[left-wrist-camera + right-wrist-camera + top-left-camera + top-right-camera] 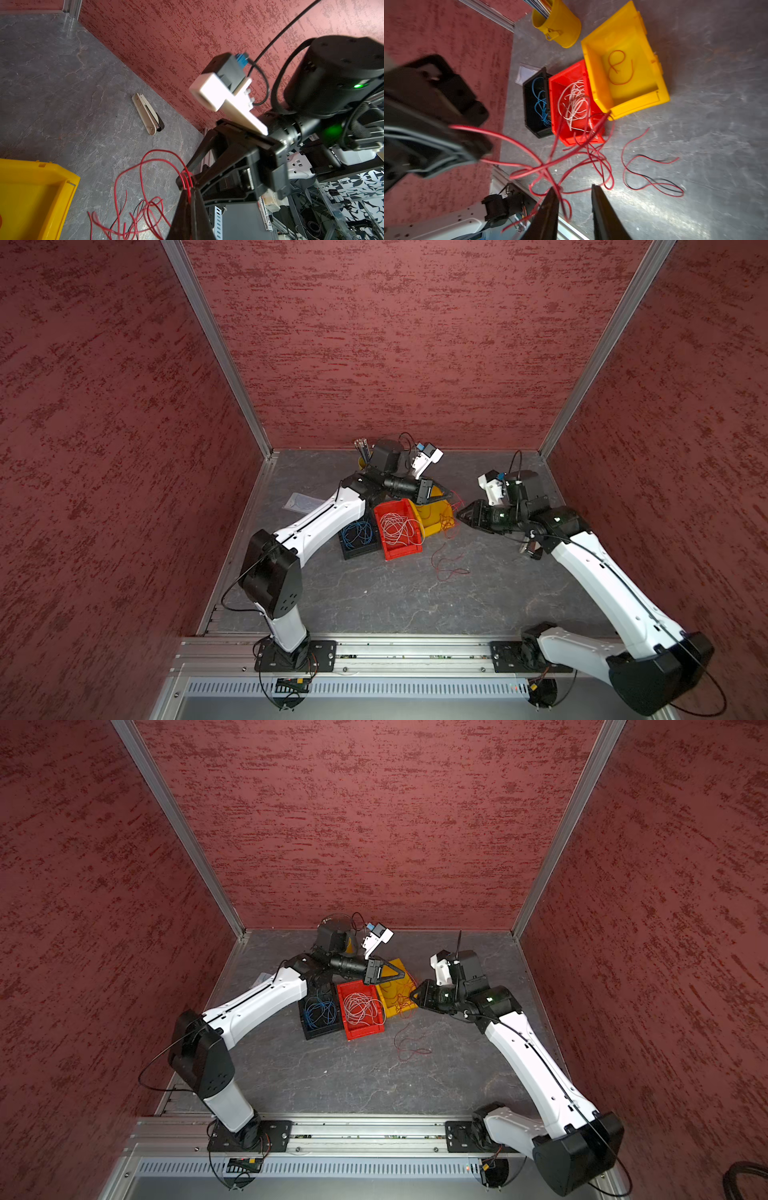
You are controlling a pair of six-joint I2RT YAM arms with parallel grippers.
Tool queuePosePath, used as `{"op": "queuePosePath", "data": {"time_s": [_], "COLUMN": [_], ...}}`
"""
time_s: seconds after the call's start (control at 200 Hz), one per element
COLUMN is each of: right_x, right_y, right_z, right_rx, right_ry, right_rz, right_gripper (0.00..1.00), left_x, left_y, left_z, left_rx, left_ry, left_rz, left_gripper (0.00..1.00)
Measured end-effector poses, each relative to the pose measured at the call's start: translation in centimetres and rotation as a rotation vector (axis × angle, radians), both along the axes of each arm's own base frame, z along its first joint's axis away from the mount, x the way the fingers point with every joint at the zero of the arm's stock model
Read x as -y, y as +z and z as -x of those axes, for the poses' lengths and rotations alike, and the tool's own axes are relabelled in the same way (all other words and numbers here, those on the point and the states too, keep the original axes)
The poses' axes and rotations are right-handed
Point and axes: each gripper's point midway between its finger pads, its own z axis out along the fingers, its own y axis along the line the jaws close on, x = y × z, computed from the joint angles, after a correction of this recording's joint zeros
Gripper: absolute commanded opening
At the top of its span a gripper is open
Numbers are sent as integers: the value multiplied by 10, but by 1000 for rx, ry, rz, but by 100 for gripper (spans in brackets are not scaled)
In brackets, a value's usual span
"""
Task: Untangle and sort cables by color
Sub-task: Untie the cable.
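On the grey, stone-patterned table [374,593] three plastic bins stand side by side: the yellow open bin [639,99], the red bin [405,553] with the whitish-grey cables [575,104], and the black bin [359,551] with the blue cables [539,101]. My left gripper [449,494] hangs over the yellow bin in both top views and is clamped on the bundle of thin red cables [542,168]. My right gripper [573,186] is just beside it, tip toward tip, with its jaws apart. One strand lies against a finger, but I think it holds nothing. The bundle hangs from my left gripper down toward the table, just beside the yellow bin, in loose crossing loops with no clear long axis. So I judge the left arm to be the nearer one to the yellow bin, where one curled red cable [618,68] lies. A thin red-and-black strand [652,182] rests apart on the table.
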Motion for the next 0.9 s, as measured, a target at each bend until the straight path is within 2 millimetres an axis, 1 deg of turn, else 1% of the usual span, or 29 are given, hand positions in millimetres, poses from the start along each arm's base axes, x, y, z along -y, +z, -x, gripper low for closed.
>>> {"op": "queuePosePath", "data": {"time_s": [0.095, 0.16, 0.215, 0.255, 0.301, 0.366, 0.411, 0.566, 0.636, 0.666, 0.731, 0.791, 0.867, 0.902], "right_x": [15, 27, 34, 38, 42, 46, 47, 48, 49, 49, 48, 45, 33, 28], "right_y": [-22, -32, -36, -37, -35, -31, -30, -29, -28, -26, -22, -17, 0, 9], "right_z": [7, 11, 14, 16, 18, 20, 21, 23, 23, 24, 24, 24, 20, 18], "right_rx": [-48, -75, -89, -93, -88, -75, -72, -74, -71, -66, -51, -23, 56, 103], "right_ry": [-45, -81, -107, -120, -134, -145, -147, -153, -154, -154, -149, -124, -57, -25], "right_rz": [38, 57, 67, 69, 69, 72, 71, 75, 73, 70, 64, 50, -4, -29], "right_gripper": [39, 39, 45, 51, 58, 61, 63, 66, 67, 69, 76, 88, 98, 98], "left_x": [13, 19, 24, 26, 28, 28, 27, 21, 17, 15, 9, 5, 3, 4], "left_y": [4, 3, 1, 0, -1, -2, -1, 13, 15, 16, 17, 22, 31, 34], "left_z": [1, 4, 6, 6, 5, 1, -3, -17, -25, -28, -35, -39, -41, -40], "left_rx": [28, 33, 31, 33, 37, 43, 51, 107, 119, 120, 119, 119, 133, 140], "left_ry": [-18, -27, -32, -33, -26, -3, 12, 73, 103, 114, 135, 149, 155, 152], "left_rz": [-6, -14, -23, -28, -38, -59, -70, -89, -96, -98, -104, -106, -96, -91], "left_gripper": [0, 0, 0, 0, 0, 0, 0, 0, 0, 0, 0, 0, 0, 0]}}
